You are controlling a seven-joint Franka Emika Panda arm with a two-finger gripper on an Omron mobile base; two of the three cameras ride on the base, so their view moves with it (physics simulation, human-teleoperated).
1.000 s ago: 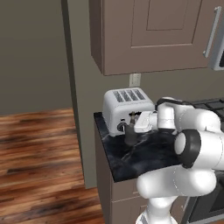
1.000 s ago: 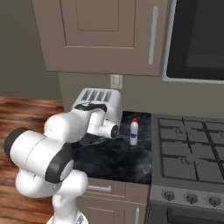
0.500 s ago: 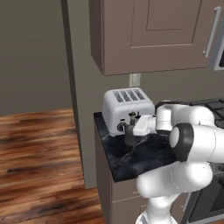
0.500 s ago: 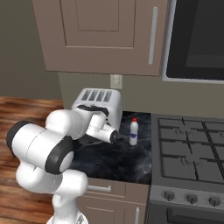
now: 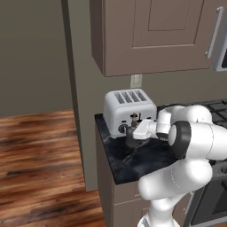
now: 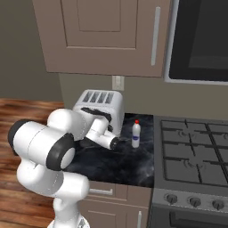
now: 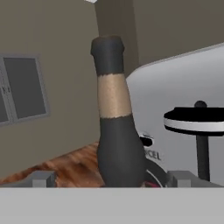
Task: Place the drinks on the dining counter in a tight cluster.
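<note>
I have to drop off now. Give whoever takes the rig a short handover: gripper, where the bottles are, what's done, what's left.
Gripper: open, level with the dark grey bottle, which stands upright between the fingertips; not yet gripped.
That bottle is on the narrow black marble worktop, just in front of the silver toaster.
White red-capped bottle stands upright on the same worktop, right of the toaster, near the stove.
Done: approach to the dark bottle.
Left: close on it, lift it, carry it to the dining counter, then fetch the white bottle and set them close together.
</note>
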